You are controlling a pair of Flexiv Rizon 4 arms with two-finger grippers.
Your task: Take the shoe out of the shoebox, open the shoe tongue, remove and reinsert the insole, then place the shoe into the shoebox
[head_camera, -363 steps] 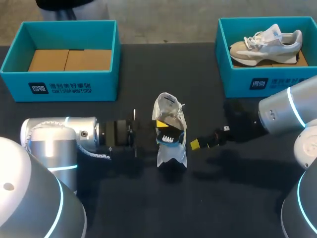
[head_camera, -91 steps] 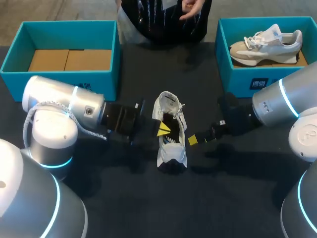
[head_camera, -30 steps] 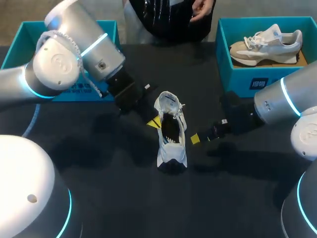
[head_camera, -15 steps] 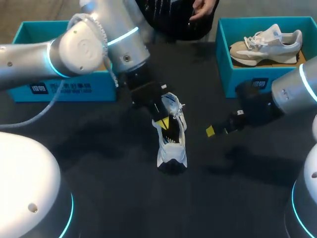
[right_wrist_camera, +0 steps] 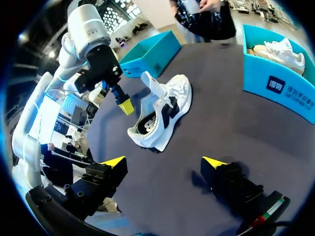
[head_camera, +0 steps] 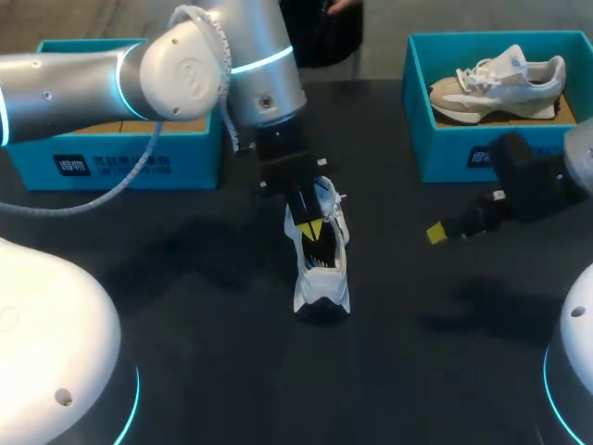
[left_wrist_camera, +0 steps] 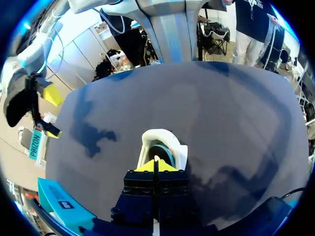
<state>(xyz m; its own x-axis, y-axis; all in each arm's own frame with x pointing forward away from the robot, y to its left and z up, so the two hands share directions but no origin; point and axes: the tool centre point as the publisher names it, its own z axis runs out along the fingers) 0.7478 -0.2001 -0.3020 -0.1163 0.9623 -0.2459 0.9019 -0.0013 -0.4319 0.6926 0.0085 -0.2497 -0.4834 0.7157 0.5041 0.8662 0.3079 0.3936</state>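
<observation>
Swung in from the side, my left gripper [head_camera: 309,228] points down over the white shoe [head_camera: 322,278] on the table [head_camera: 185,352], pinched tight on nothing, while the right gripper [head_camera: 435,234] backed away, spread wide.

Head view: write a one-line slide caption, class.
Left tool hovers, shut, over the white lace-up sneaker on the black table; open right tool hangs aside.

Probably a robotics lab: a dark-covered table [head_camera: 185,306] worked by my left arm [head_camera: 185,65] and right arm [head_camera: 528,176] (grey, with glowing cyan rings), with a teal left shoebox [head_camera: 130,162] and right shoebox [head_camera: 445,153] along its far edge.
</observation>
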